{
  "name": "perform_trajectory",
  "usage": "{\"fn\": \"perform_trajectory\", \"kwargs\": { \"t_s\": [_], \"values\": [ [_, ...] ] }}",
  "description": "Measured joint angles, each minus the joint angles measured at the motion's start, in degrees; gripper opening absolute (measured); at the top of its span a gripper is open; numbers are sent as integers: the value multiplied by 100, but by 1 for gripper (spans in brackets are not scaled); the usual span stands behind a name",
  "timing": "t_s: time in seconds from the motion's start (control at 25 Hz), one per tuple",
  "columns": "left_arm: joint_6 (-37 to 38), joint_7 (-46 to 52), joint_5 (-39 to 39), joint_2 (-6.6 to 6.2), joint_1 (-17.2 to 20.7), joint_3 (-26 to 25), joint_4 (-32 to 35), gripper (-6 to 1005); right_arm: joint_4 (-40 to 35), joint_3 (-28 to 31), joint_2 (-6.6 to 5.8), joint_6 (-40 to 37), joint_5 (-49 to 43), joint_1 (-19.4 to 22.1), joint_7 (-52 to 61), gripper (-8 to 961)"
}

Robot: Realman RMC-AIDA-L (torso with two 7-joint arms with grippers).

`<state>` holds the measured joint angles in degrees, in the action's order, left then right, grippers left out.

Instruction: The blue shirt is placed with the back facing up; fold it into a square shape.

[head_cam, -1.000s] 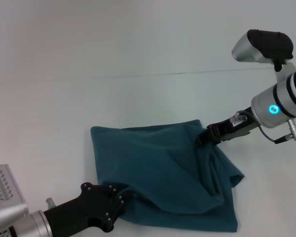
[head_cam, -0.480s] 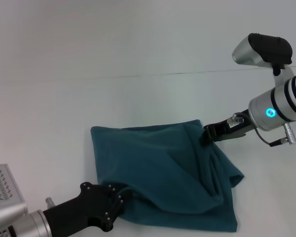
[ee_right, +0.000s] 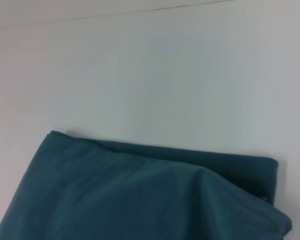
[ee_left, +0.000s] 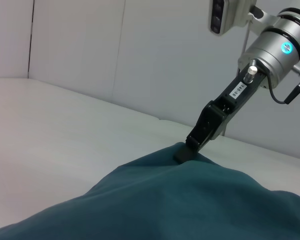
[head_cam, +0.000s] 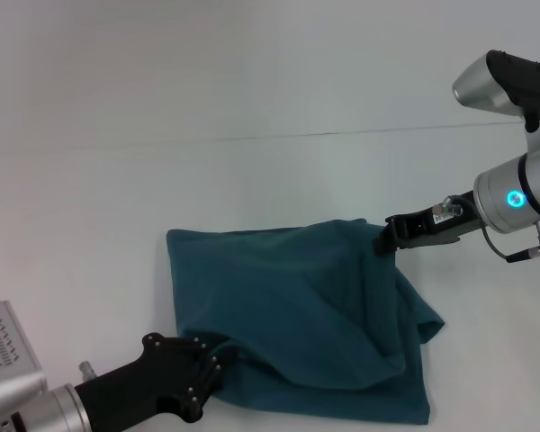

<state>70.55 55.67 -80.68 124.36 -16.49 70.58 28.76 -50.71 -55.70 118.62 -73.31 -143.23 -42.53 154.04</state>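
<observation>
The blue shirt (head_cam: pixel 297 315) lies folded into a rough, rumpled rectangle on the white table (head_cam: pixel 117 198), plain side up. My right gripper (head_cam: pixel 385 239) is shut on its far right corner and holds that corner slightly lifted. The left wrist view shows the same right gripper (ee_left: pixel 182 154) pinching the cloth's peak above the blue shirt (ee_left: pixel 190 200). My left gripper (head_cam: pixel 218 354) is at the near left edge, shut on the hem, with its tips partly covered by cloth. The right wrist view shows only the blue shirt (ee_right: pixel 140 195) and its far edge.
The white table runs to a seam line (head_cam: pixel 252 137) behind the shirt. A grey part of my left arm (head_cam: pixel 9 351) sits at the near left corner of the head view.
My right gripper has moved a little to the right and away, drawing the far right corner of the shirt with it. The left gripper has barely shifted.
</observation>
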Motion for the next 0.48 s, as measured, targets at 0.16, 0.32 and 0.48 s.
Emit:
{"fn": "perform_trajectory", "kwargs": {
  "t_s": [0.16,0.32,0.48],
  "values": [
    [-5,-8,0,0,-2,-2,-2,31,0,55,-14,16,5,22,-6,14],
    [-7,-14,0,0,-2,-52,-2,32,18,179,-49,43,5,25,-25,14],
    [-1,-21,0,0,16,-138,-4,32,65,404,-65,67,6,30,-92,14]
  ]
}}
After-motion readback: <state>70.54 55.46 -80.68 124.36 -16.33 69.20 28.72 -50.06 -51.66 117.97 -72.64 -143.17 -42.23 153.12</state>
